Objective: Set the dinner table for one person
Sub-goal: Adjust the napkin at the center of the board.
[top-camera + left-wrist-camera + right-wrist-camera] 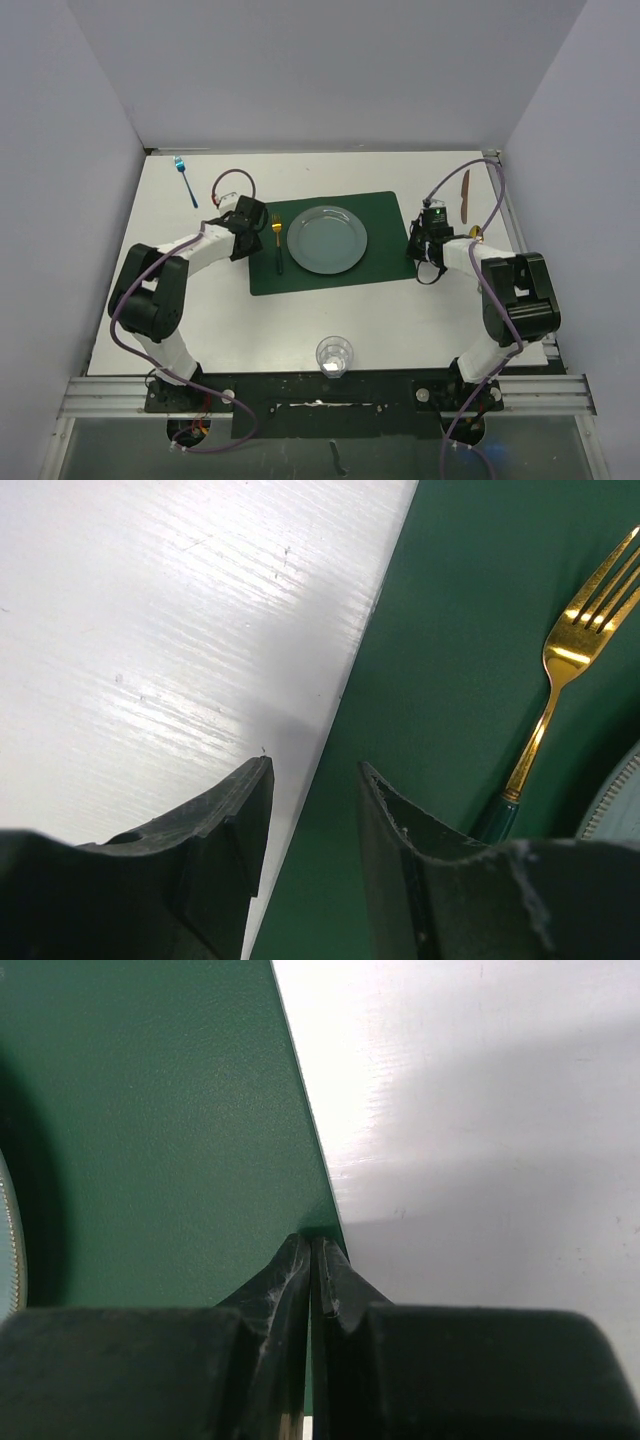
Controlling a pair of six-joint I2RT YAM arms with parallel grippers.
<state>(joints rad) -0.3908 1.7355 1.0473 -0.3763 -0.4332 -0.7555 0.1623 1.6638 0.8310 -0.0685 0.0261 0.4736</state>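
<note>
The white dinner table (200, 330) carries a dark green placemat (385, 260) with a grey-blue plate (327, 239) at its centre. A gold fork (277, 240) with a dark handle lies on the mat, left of the plate. My left gripper (258, 232) is at the mat's left edge. In the left wrist view it (315, 775) stands open, its jaws straddling that edge, with the fork (560, 690) to its right. My right gripper (418, 245) is at the mat's right edge. In the right wrist view it (312, 1245) is shut on the placemat (150, 1110) edge.
A clear glass (335, 354) stands near the front edge, between the arm bases. A blue spoon (185, 178) lies at the back left. A brown-handled knife (465, 195) lies at the back right, close to the right arm's cable. Grey walls enclose three sides.
</note>
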